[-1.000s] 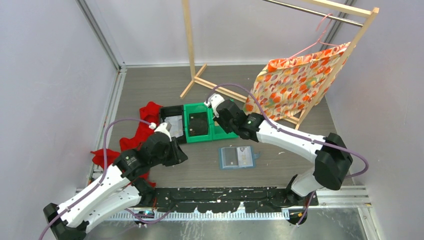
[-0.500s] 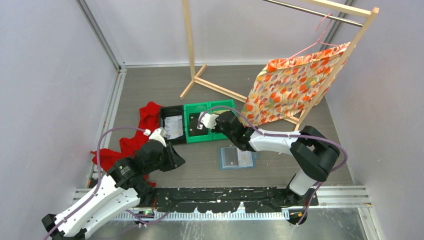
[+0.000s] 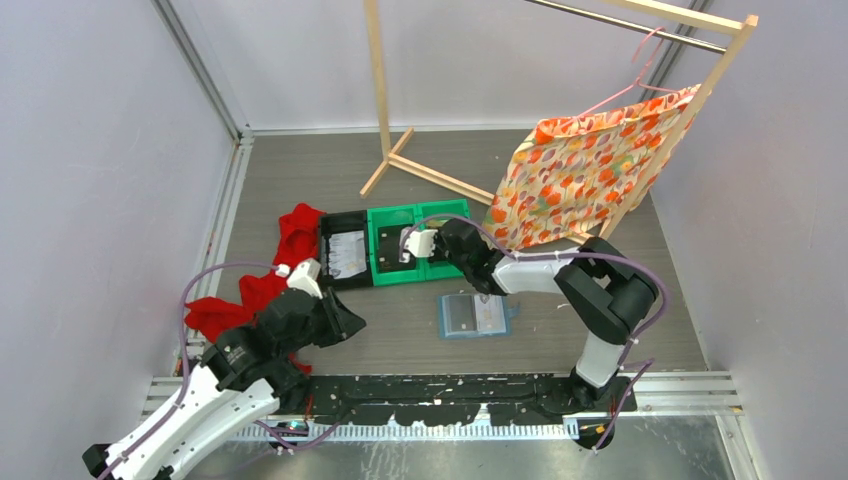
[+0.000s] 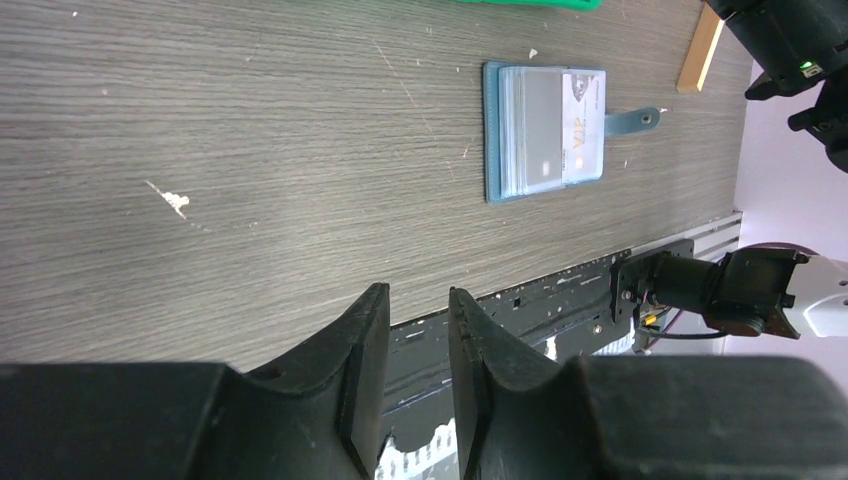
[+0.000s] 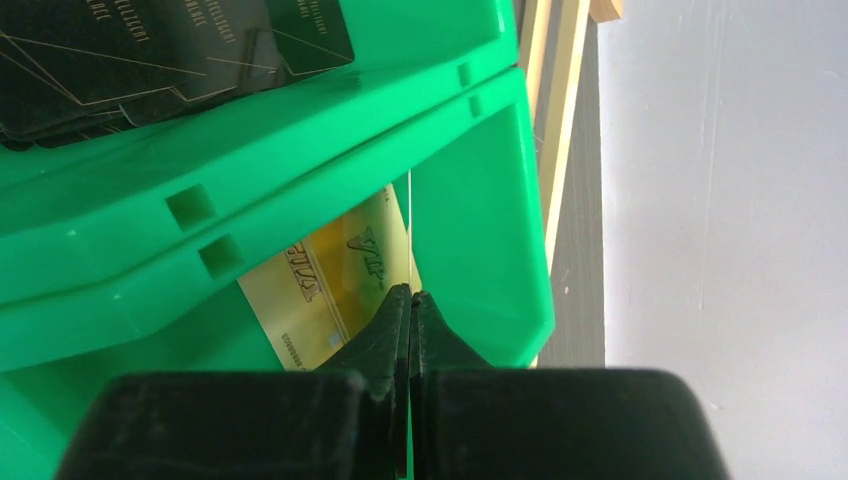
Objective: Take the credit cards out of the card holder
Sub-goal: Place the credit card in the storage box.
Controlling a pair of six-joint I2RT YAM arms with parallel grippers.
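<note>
two hands flank the card holder (image 3: 476, 315), which lies open on the surface (image 3: 400, 335). its long axis runs left to right, tab to the right, and the credit cards (image 4: 560, 125) sit in its pockets. the left hand (image 4: 416, 295), slightly parted and empty, is to its left. the right hand (image 5: 410, 300) is pressed shut over a green bin (image 5: 480, 200) just beyond the holder and looks nearer; whether it pinches anything is unclear.

We saw a grey wood-grain surface (image 3: 300, 180) enclosed by pale lilac walls (image 3: 100, 150), with a wooden garment rack (image 3: 382, 100) standing at the back.
</note>
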